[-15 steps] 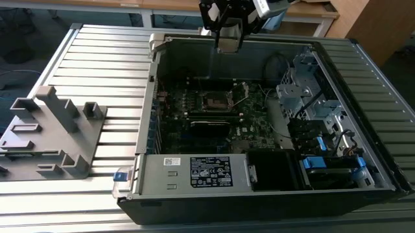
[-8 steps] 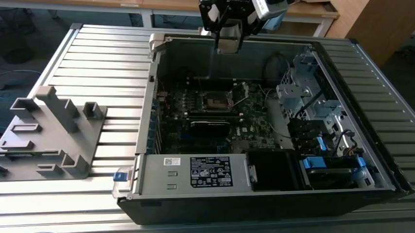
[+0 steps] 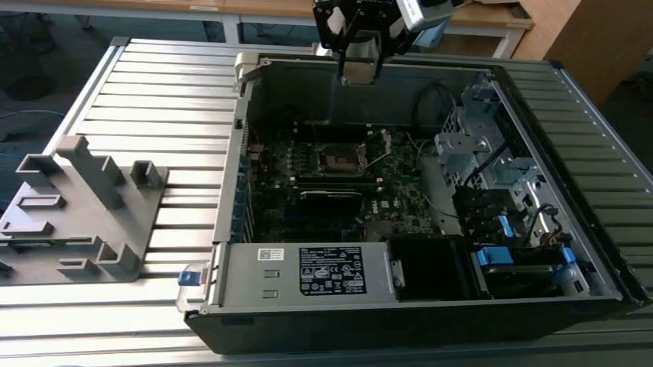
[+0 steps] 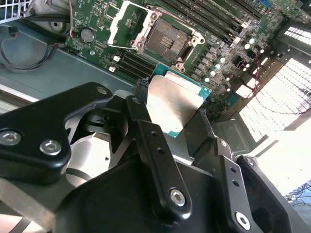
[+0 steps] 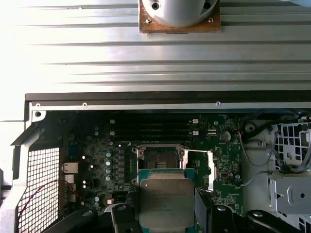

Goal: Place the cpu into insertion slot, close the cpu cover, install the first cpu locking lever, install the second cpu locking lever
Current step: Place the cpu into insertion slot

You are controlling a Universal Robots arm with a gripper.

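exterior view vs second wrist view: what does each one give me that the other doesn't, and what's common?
Exterior view adds: the ribbed grey metal table, the grey plastic fixture at the exterior view's left, and the open black computer case with its labelled grey power-supply box.
Second wrist view adds: the grip up close, the flat square grey-topped cpu pinched between the black claw fingers, and the silvery cpu cover frame swung open beside the square insertion slot.
Shared: the green motherboard, that uncovered slot, and the claw raised above the board.
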